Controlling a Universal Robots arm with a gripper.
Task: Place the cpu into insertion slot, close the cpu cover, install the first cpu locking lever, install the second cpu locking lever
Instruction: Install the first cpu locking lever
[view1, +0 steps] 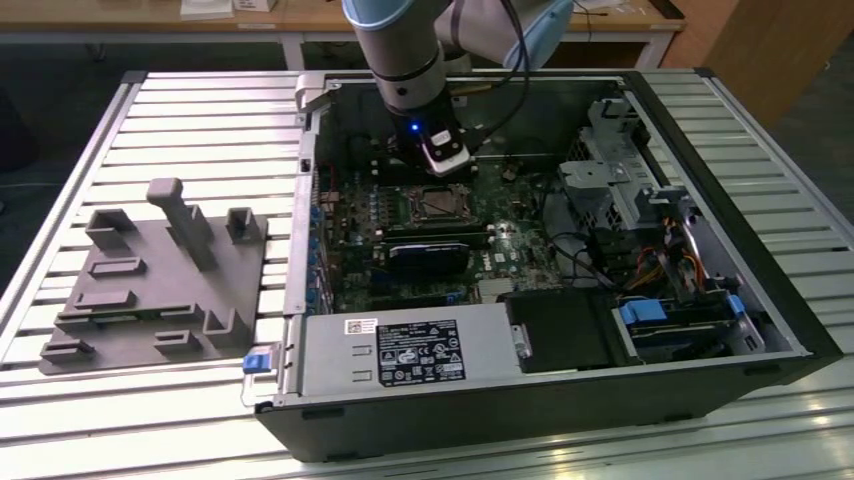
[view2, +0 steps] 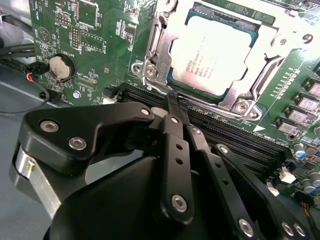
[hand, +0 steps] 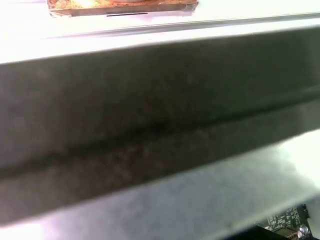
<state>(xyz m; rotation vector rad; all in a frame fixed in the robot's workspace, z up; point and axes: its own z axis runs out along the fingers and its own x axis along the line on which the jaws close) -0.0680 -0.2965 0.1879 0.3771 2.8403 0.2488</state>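
CPU (view2: 215, 50) placement looks done. In the second wrist view the silvery chip sits flat in its socket on the motherboard (view2: 100, 30). The CPU cover (view2: 150, 55) appears to lie down around it, its window framing the chip's metal top. So the first two steps seem finished, going by how the parts lie.

The locking levers are harder to judge. Thin metal runs along the sides of the frame, but I cannot tell whether either lever is latched, so that part of the work may still be open.

The gripper (view2: 172, 102) has its fingers drawn together into a narrow tip. Nothing is pinched between them. That tip is at the near edge of the socket frame, right by one corner of the cover. The chip lies just beyond it, and the memory slots (view2: 235, 135) pass underneath the fingers.

In the exterior view the arm reaches down into the open computer case (view1: 747, 300), and the socket sits just past the gripper (view1: 447, 165).
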